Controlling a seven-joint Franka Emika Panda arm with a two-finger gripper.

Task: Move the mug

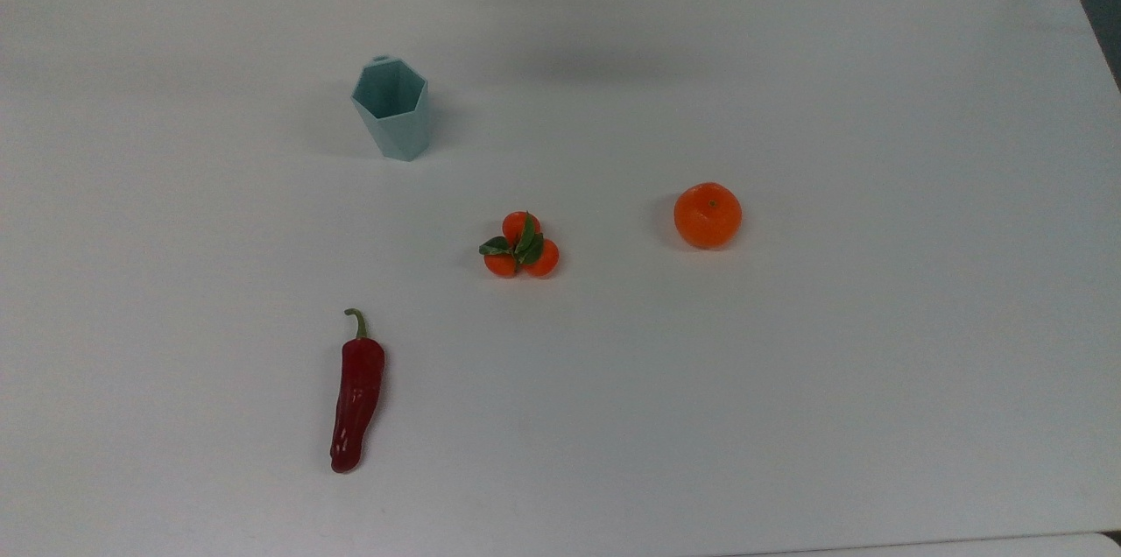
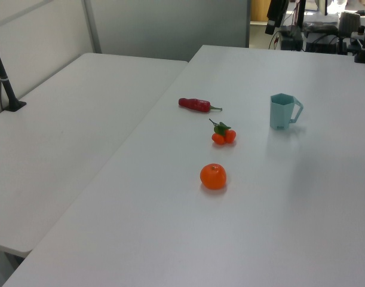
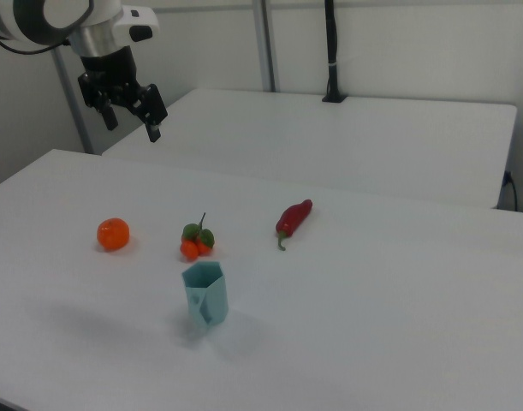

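Top view: the mug (image 1: 391,109) sits upright on the white table (image 1: 788,364), well apart from the tangerine cluster (image 1: 520,245), orange (image 1: 708,215) and red pepper (image 1: 356,391).

Left view: mug handle points to the left view's right.

Right view: the gripper (image 3: 131,114) hangs high above the table – fingers spread, holding nothing, far from the mug.

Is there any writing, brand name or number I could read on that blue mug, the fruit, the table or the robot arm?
None can be read.
The mug: plain faces, no print.
The orange, the red pepper and the table: no labels.
The gripper and the arm above it: no legible marking.
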